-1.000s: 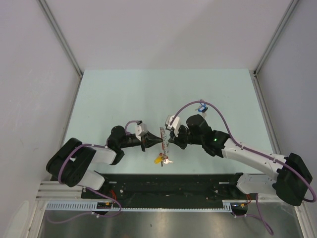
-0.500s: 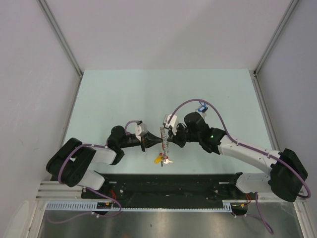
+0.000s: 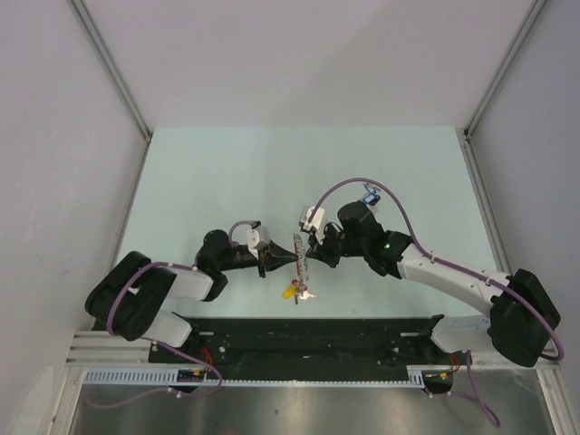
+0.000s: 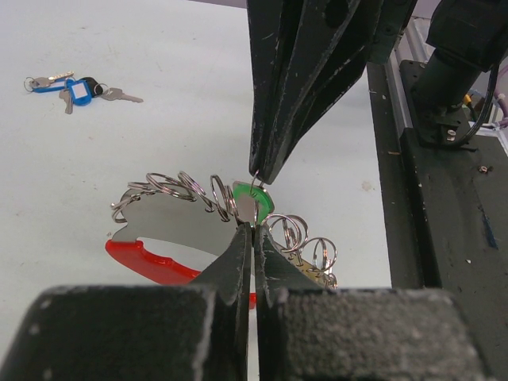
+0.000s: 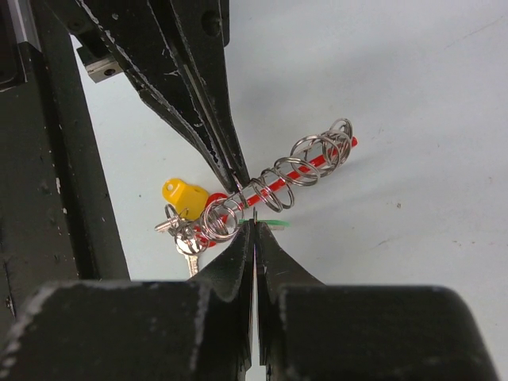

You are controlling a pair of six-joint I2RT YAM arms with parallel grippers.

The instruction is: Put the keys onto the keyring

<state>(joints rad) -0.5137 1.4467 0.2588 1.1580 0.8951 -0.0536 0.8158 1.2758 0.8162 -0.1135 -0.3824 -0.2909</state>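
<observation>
The keyring (image 3: pixel 297 254), a row of silvery rings on a curved red loop (image 4: pixel 151 258), hangs between my two grippers. My left gripper (image 4: pixel 254 228) is shut on one of its rings; it also shows in the top view (image 3: pixel 286 261). My right gripper (image 5: pixel 254 225) is shut on the small ring of the green-headed key (image 5: pixel 275 225), whose head (image 4: pixel 252 198) sits right against the keyring's rings (image 5: pixel 305 163). The blue-headed key (image 4: pixel 78 89) lies on the table apart, by the right arm's cable (image 3: pixel 370 194). The yellow tag (image 5: pixel 182 194) and a red tag (image 5: pixel 213 202) hang at the bunch's lower end.
A plain metal key (image 5: pixel 190 252) dangles with the tags. The black base rail (image 3: pixel 308 331) runs along the near edge just below the bunch. The pale green table (image 3: pixel 272 172) stretches away behind both arms.
The right arm's wrist and forearm have shifted slightly left toward the keyring. The left arm and the keyring have barely moved.
</observation>
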